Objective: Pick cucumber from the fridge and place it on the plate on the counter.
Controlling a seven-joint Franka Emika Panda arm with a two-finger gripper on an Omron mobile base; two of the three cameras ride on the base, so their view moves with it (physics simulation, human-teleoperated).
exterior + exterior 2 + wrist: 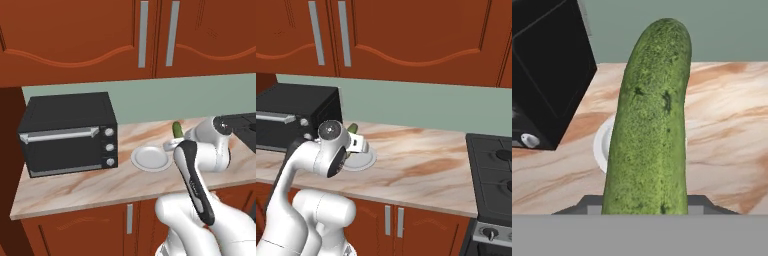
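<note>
Hand view: fingers pinched cucumber upright over plate on table, beside toaster oven.

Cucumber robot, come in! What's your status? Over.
Fingers shut on cucumber, held over the counter. Plate just ahead, bare. Toaster oven beside it, not in the way.

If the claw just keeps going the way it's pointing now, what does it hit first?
Probably the plate on the counter. The claw holds the cucumber out ahead of it, so the cucumber's tip would likely touch down first. Depth is hard to judge here.
</note>
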